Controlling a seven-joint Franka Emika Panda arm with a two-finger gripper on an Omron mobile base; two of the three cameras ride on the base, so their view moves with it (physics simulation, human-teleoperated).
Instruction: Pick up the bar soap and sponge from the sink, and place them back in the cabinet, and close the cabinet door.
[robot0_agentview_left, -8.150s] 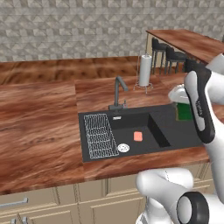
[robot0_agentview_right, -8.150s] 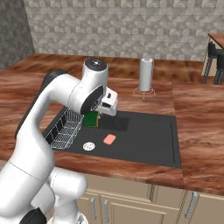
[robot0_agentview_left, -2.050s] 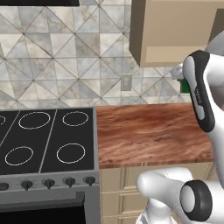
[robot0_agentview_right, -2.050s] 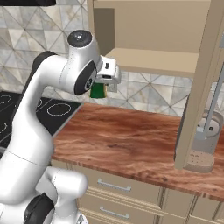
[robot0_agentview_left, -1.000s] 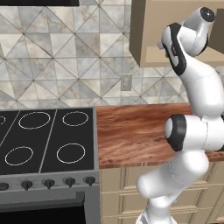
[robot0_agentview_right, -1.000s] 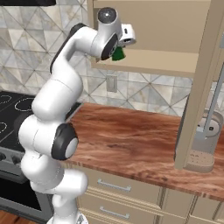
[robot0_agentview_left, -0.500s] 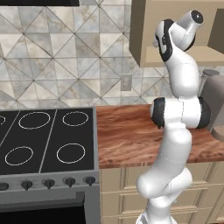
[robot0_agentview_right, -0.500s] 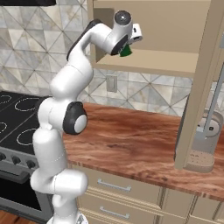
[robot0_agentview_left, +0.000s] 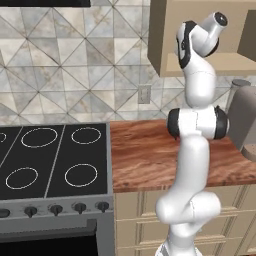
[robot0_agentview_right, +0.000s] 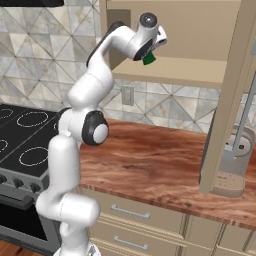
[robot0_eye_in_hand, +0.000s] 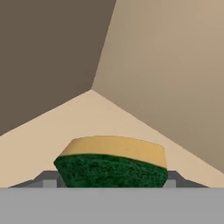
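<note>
Sponge (robot0_eye_in_hand: 113, 162) is clamped between the two fingertips of the gripper (robot0_agentview_right: 150, 56), and the arm reaches high up so that the hand is at the open mouth of the cabinet (robot0_agentview_right: 200, 35). In the right base view a small dark green piece hangs under the white hand, just over the front edge of the cabinet shelf (robot0_agentview_right: 185, 70). In the hand view the shelf floor and the inner corner of the cabinet are ahead of the sponge, so the hand looks into the inside.

What could go wrong: I think the sponge is very near the front edge of the shelf. If the jaws let go here, it may land half on the edge, tip and fall down to the counter (robot0_agentview_right: 165, 160). The sponge is soft, so it may also spring a little when released and shift from its place. The arm is stretched far upward, so pushing deeper may bring the hand against the shelf or the cabinet wall. The cabinet door (robot0_agentview_right: 227, 95) stands open at the right side, well apart from the arm, and it is no danger now.

Direction of the sponge: its long axis lies across the gripper, from one fingertip to the other, about level with the shelf floor. In the hand view the yellow face is up and away from the camera, and the dark green face is toward the camera. The sponge seems tilted a little, so it will probably land on its edge. How deep it is above the shelf I cannot tell exactly.
</note>
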